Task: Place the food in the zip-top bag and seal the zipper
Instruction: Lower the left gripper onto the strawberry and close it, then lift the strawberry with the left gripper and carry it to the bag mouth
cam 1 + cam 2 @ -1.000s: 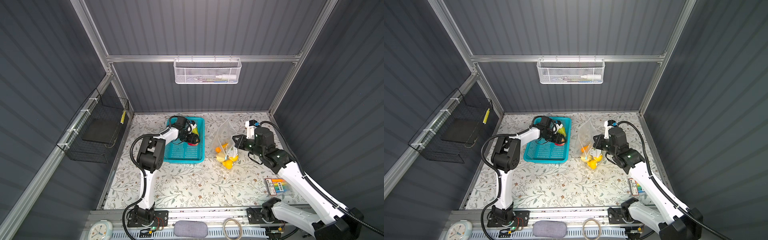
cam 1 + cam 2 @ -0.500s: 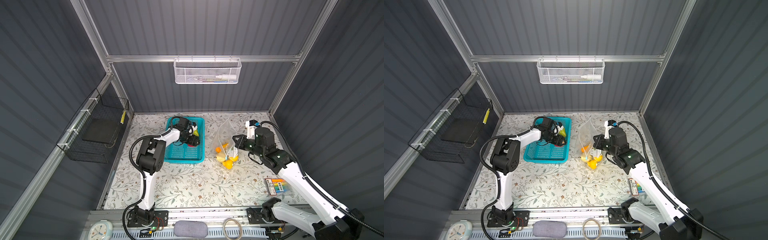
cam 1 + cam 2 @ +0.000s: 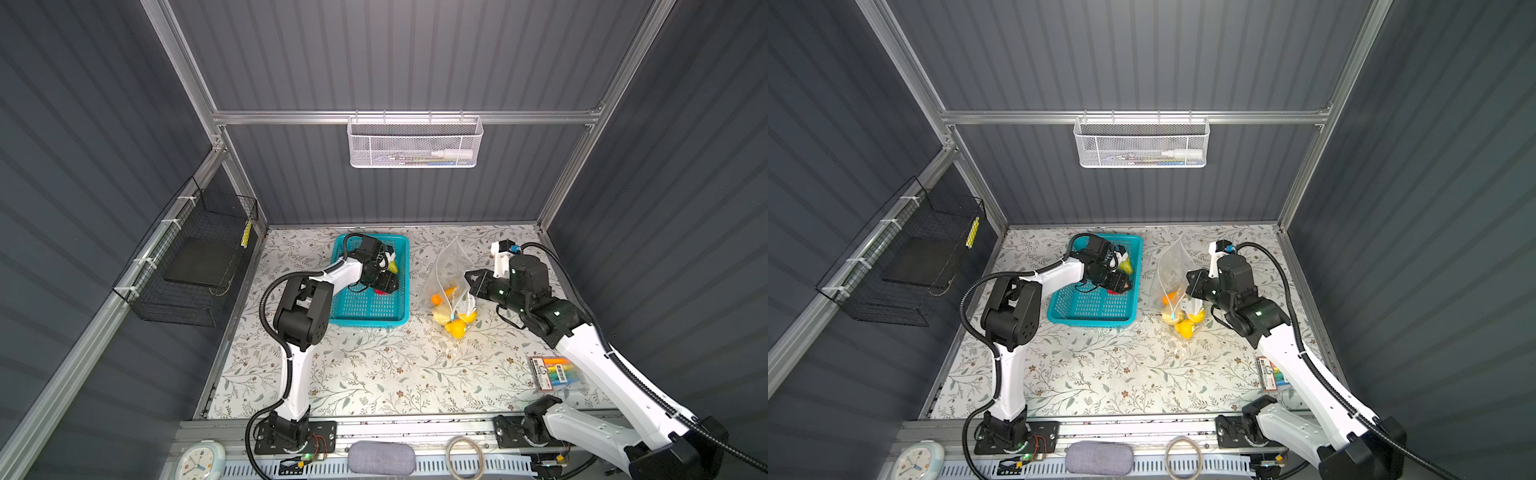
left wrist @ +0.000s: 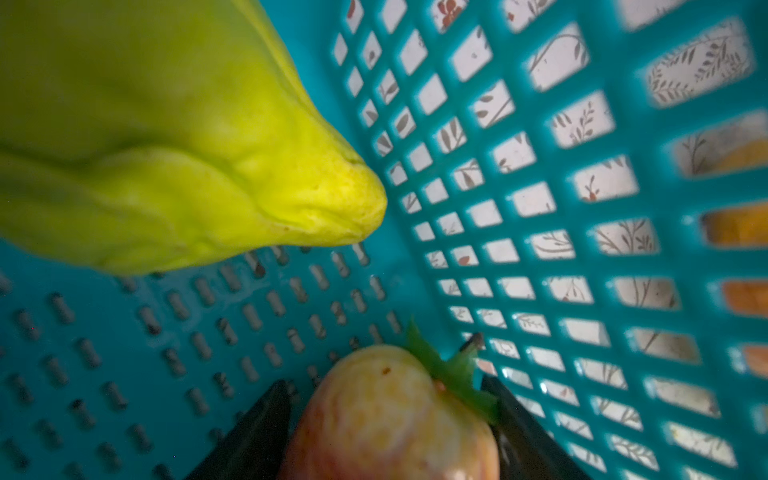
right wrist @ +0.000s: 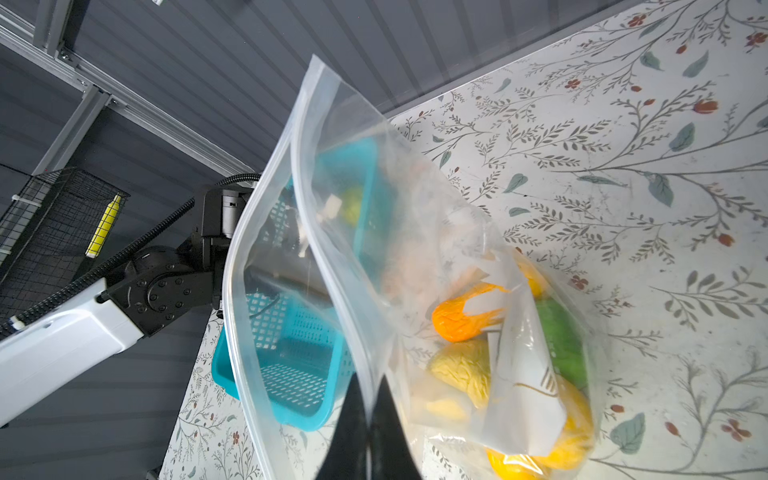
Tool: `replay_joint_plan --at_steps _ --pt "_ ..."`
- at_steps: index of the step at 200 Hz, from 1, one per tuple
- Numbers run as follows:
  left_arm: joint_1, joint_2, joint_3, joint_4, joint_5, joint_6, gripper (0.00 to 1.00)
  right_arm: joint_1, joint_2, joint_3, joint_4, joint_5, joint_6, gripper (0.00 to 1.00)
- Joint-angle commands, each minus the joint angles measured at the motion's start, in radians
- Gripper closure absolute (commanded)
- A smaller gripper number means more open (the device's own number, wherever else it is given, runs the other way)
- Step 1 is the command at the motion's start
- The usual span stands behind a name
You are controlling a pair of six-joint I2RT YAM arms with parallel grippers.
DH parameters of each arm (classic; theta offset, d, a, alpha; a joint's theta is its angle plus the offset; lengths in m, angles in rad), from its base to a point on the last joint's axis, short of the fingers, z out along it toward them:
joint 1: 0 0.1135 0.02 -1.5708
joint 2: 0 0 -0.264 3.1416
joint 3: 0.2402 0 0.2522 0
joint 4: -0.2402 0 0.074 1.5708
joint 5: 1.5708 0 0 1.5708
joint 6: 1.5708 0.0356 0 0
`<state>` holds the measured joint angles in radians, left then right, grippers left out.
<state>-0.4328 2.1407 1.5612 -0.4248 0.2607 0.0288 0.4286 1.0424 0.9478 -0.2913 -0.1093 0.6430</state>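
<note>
While right tool (image 5: 370, 388) clamps zip-top bag (image 5: 415, 208), left tool (image 4: 384, 388) part-open astride red-yellow fruit

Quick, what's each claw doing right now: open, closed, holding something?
Left gripper: jaws flank the red-yellow toy fruit; whether it grips cannot be told.
Right gripper: closed, pinching the zip-top bag's edge.

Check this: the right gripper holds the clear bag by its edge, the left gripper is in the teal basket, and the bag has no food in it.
Wrong about the contents: the bag already holds food, orange, yellow and green pieces, as the right wrist view shows. The right gripper does pinch its edge; the left gripper is in the teal basket.
</note>
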Motion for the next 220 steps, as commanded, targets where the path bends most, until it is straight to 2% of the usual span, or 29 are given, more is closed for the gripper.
replay_joint_plan --at_steps 1,30,53,107,123,185,220 --pt "-0.004 -0.032 -0.015 -0.022 -0.022 0.006 0.43 -0.002 0.004 0.000 0.014 -0.005 0.005 1.00" --pt "-0.004 -0.056 -0.010 -0.019 -0.029 -0.020 0.51 -0.002 0.001 -0.004 0.015 -0.004 0.006 1.00" --pt "-0.003 -0.099 -0.022 -0.005 -0.033 -0.054 0.54 -0.002 0.003 -0.004 0.016 -0.003 0.007 1.00" --pt "-0.003 -0.239 -0.008 0.007 -0.051 -0.168 0.55 -0.002 0.006 -0.004 0.022 -0.005 0.006 1.00" --pt "-0.006 -0.296 -0.006 0.027 -0.025 -0.218 0.55 -0.003 0.004 -0.007 0.027 -0.006 0.008 1.00" --pt "-0.044 -0.525 -0.073 0.257 0.061 -0.463 0.54 -0.002 0.020 -0.007 0.049 -0.028 0.021 1.00" --pt "-0.093 -0.593 -0.132 0.469 0.125 -0.622 0.54 -0.002 0.028 -0.005 0.071 -0.047 0.037 1.00"
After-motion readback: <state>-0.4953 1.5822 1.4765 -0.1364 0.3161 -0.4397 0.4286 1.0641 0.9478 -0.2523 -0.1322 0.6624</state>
